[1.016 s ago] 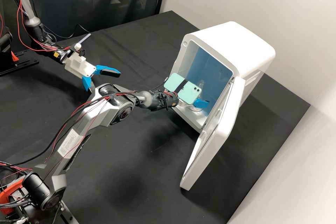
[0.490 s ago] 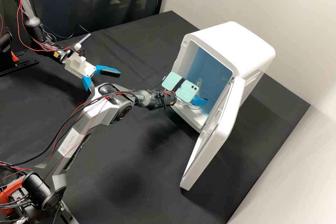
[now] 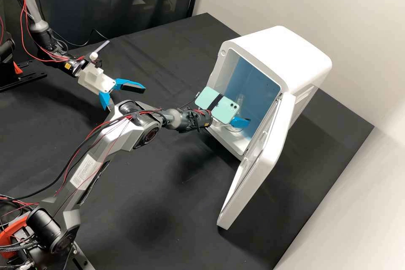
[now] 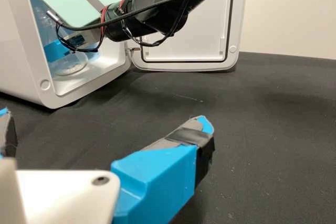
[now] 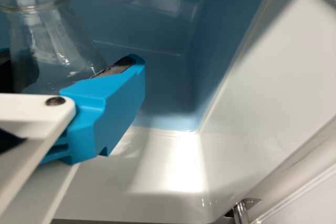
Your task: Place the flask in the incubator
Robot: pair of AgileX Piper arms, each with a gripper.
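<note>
High view: my right arm point(image 3: 126, 135) runs from the lower left of the frame to the open incubator point(image 3: 291, 57) right of centre. It has a white shell and blue lining, and its door point(image 3: 257, 168) hangs open toward the lower middle. My right hand point(image 3: 237, 122) sits low inside the chamber, just above the white floor. A mint phone point(image 3: 217, 107) is strapped on the wrist at the opening. The flask point(image 5: 47, 30) is clear glass, standing upright on the chamber floor right at that hand. I can't tell whether the hand is clamped on it or just alongside it. Left wrist view agrees: flask base on the floor, near the front lip. My left hand point(image 3: 119, 93) hovers over the black bench point(image 3: 168, 202) in the upper left, well apart from the incubator. It is spread wide, holding nothing.
</note>
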